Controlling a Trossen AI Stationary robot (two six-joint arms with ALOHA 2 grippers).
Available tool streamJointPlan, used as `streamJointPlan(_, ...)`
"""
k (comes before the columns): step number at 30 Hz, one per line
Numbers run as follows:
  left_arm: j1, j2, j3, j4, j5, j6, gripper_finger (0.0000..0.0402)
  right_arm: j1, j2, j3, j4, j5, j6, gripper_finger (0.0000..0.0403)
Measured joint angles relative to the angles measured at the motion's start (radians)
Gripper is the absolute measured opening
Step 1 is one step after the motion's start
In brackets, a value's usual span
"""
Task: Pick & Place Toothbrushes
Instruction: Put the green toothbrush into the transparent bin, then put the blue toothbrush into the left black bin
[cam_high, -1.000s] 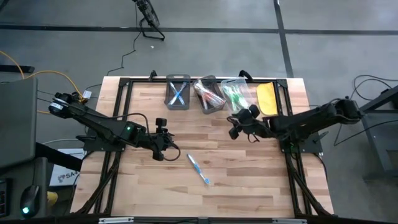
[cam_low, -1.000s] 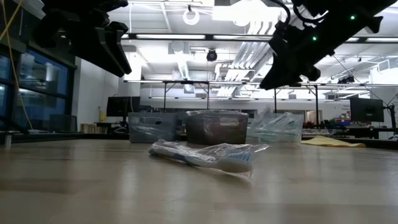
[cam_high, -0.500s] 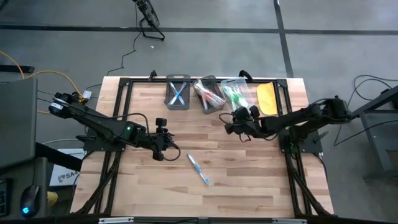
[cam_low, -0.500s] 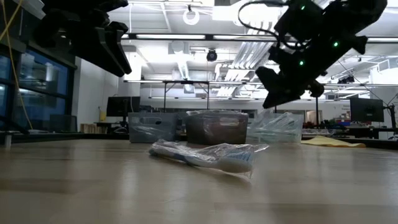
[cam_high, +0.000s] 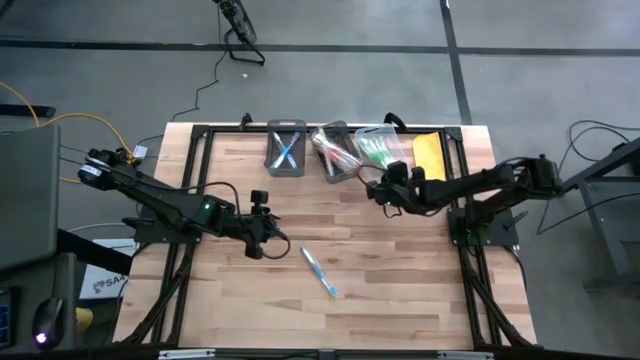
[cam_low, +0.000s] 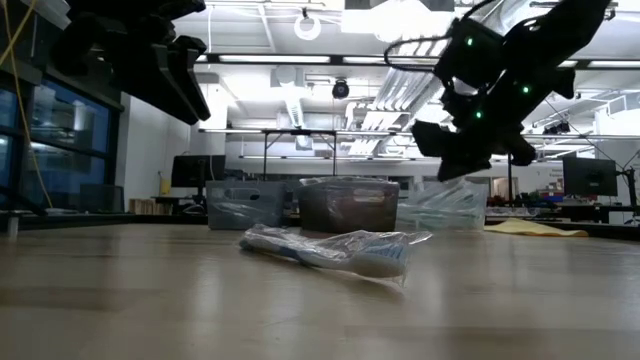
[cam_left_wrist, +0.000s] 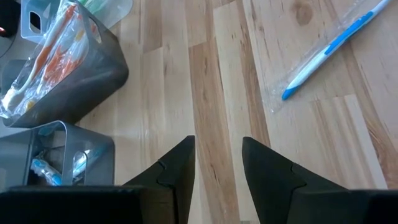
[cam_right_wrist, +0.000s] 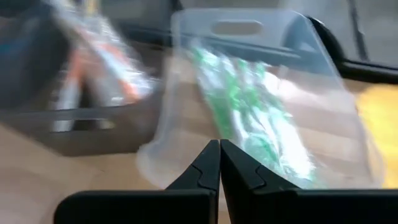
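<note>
One toothbrush (cam_high: 320, 272), blue and white in a clear wrapper, lies flat on the wooden table; it also shows in the low view (cam_low: 330, 250) and the left wrist view (cam_left_wrist: 333, 46). More toothbrushes stand in three bins at the far edge: blue ones in a grey bin (cam_high: 286, 148), orange-red ones in a dark bin (cam_high: 337, 152), green ones in a clear bin (cam_high: 380, 150). My left gripper (cam_high: 268, 236) hovers open, left of the loose toothbrush (cam_left_wrist: 217, 146). My right gripper (cam_high: 373, 188) is shut and empty, just in front of the clear bin (cam_right_wrist: 261, 118).
A yellow flat object (cam_high: 430, 158) lies right of the clear bin at the far right corner. A black frame (cam_high: 200, 135) runs along the table's edges. Bare wood stretches between the bins and the loose toothbrush and along the near edge.
My right gripper has moved toward the table's far edge, up to the clear bin of green toothbrushes, dipping lower as it went. The loose toothbrush lies where it was.
</note>
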Motion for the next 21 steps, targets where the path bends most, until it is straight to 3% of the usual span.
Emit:
streamJointPlan(8, 0.000, 0.000, 0.000, -0.008, 0.000, 0.000, 0.0127, -0.018, -0.028, 0.000, -0.022, -0.011, -0.012, 0.0004)
streamJointPlan(14, 0.000, 0.000, 0.000, -0.003, 0.035, 0.019, 0.0127, 0.026, -0.134, 0.000, -0.024, -0.067, -0.134, 0.0013)
streamJointPlan(17, 0.000, 0.000, 0.000, 0.031, 0.121, 0.075, 0.0127, 0.056, -0.191, 0.000, -0.027, -0.114, -0.185, 0.0043)
streamJointPlan(21, 0.000, 0.027, 0.001, 0.105, 0.224, 0.181, 0.0127, 0.108, -0.255, 0.000, -0.044, -0.170, -0.215, 0.0110)
